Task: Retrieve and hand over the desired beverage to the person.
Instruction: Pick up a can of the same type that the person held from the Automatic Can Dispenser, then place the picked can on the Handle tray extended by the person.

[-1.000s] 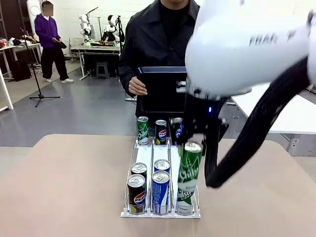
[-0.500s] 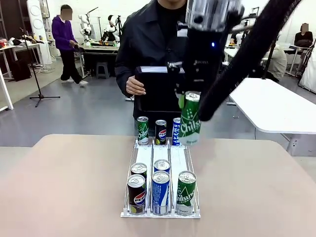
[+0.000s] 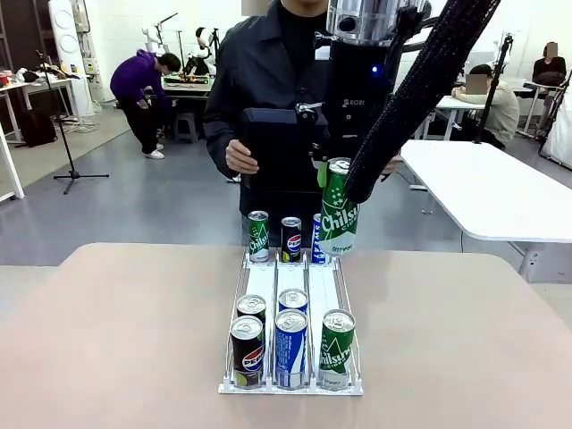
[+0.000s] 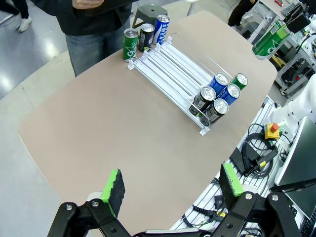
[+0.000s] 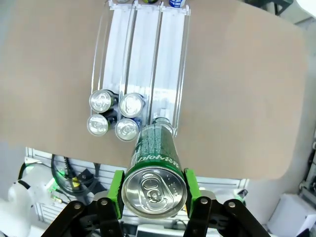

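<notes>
A tall green Chilsung can (image 3: pixel 340 214) hangs upright above the near end of the rack, with my right gripper (image 3: pixel 335 172) shut on its top. From the right wrist, the can (image 5: pixel 154 190) sits between the green pads (image 5: pixel 116 190), high over the rack (image 5: pixel 168 59). Just beyond it stands the person (image 3: pixel 259 63) in a dark jacket, holding a black tray (image 3: pixel 273 147) at chest height. My left gripper (image 4: pixel 173 183) is open and holds nothing, high above the table's near corner. The held can (image 4: pixel 270 42) also appears far off at upper right in that view.
The clear three-lane rack (image 3: pixel 322 286) lies mid-table. Three cans (image 3: pixel 288 237) stand at its far end and several cans (image 3: pixel 290 344) at its near end. A white table (image 3: pixel 483 188) stands at the right. Bare tabletop (image 3: pixel 116 331) lies on both sides of the rack.
My right arm has lifted the green can out of the rack's right lane and carried it up toward the person's tray. Another green can now sits at that lane's front.
</notes>
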`<state>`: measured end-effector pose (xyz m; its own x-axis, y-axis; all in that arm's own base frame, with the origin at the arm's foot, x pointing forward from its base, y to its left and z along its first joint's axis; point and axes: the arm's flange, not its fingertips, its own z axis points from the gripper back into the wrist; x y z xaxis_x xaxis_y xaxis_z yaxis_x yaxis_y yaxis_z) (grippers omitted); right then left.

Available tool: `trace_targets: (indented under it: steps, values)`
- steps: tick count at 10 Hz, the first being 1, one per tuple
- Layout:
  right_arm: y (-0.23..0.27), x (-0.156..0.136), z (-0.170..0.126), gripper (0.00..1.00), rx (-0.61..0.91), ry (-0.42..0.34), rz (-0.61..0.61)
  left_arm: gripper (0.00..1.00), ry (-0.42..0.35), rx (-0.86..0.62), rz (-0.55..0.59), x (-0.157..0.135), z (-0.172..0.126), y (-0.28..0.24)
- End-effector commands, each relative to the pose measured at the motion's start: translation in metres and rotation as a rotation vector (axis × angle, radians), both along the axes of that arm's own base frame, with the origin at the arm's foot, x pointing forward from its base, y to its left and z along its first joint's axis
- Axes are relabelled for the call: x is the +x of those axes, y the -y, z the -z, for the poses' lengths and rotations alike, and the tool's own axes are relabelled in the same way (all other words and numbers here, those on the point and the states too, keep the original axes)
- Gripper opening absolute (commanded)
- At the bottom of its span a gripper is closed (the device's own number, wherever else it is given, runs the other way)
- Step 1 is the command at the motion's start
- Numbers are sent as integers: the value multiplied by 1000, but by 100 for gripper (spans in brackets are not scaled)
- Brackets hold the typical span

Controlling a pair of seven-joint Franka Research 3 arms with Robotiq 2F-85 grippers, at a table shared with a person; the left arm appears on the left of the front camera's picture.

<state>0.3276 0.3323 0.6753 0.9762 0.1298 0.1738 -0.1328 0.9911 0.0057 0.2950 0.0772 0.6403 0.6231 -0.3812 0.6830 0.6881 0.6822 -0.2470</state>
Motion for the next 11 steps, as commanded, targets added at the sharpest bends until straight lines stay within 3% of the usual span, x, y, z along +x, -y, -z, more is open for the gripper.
trace_targets:
  steps: [1,11]
  values:
    - [2,-3,-4,0,1,10,-1,100,15,-9,23,0,0,-2]
    - [2,-3,-4,0,1,10,-1,100,15,-9,23,0,0,-2]
